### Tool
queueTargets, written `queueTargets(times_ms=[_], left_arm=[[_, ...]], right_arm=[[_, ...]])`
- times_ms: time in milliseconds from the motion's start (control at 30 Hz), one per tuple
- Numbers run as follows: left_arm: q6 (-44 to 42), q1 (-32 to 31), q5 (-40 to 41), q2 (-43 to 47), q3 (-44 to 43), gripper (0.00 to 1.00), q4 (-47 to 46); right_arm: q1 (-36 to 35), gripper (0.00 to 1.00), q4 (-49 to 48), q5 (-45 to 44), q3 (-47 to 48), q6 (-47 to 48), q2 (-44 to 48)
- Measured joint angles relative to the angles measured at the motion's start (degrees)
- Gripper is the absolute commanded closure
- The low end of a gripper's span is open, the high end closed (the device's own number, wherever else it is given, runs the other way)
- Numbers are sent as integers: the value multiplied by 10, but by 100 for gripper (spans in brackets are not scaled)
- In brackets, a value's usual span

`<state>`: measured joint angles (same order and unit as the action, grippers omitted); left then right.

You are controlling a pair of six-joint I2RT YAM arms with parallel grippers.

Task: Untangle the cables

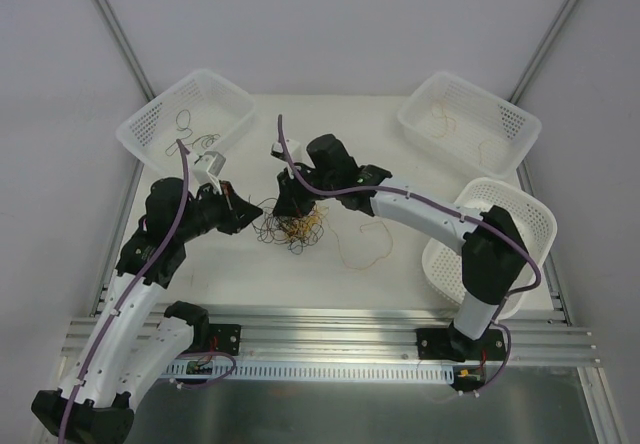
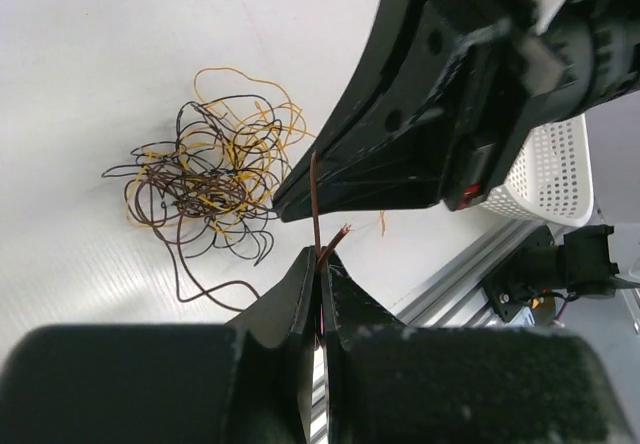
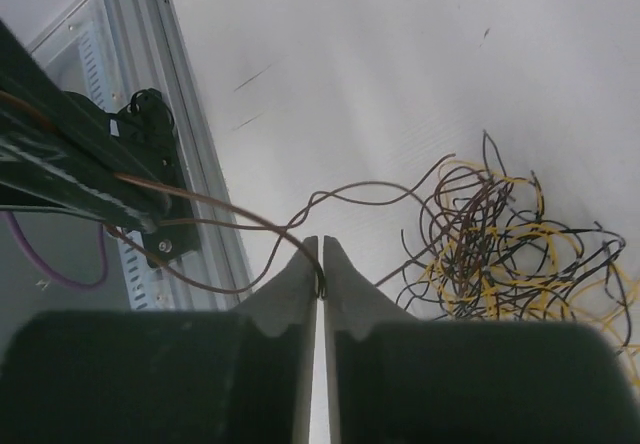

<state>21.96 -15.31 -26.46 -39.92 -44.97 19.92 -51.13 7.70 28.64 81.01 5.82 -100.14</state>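
The left fingers [image 2: 303, 282] clamp a brown strand [image 2: 316, 199]. The cables [image 1: 295, 226] lie heaped on the worktop [image 1: 260, 279] mid-way. The right fingers [image 3: 300, 279] pinch seemingly that same strand. Pulling might drag the heap, cinch knots, or let the strand slip.

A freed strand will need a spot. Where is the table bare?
Bare: the table's front strip between tangle and rail, and the back middle between the back-left basket and back-right basket. Crowded: the centre, where left gripper and right gripper pinch brown cable by the tangle; a yellow strand lies right of it.
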Motion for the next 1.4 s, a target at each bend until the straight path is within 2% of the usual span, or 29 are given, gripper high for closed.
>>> queueTargets(times_ms=[33,133,167,200,233,300,500,733,900,1100,1400], left_arm=[[2,0,2,2,3,99,-1],[10,0,26,9,16,89,-2],[14,0,36,11,21,84,-2],[17,0,49,15,27,74,-4],[19,0,63,19,32,70,-4],[27,0,88,30,44,65,-4],[31,0,125,36,61,62,-5],[32,0,112,15,65,34,-17],[38,-7,62,-3,72,27,-65],[42,-60,46,-34,74,23,-126],[40,-136,77,-120,88,22,-276]], right_arm=[[0,99,4,0,7,1,0],[5,99,21,-2,31,12,4],[9,99,29,-4,36,15,10],[14,99,42,-9,42,19,17],[20,99,52,-14,48,22,24],[40,99,80,-25,69,28,45],[90,99,145,-71,183,41,105],[84,99,162,-91,238,50,180],[84,99,170,-117,264,50,179],[84,99,177,-144,295,49,173],[84,99,168,-165,351,34,169]])
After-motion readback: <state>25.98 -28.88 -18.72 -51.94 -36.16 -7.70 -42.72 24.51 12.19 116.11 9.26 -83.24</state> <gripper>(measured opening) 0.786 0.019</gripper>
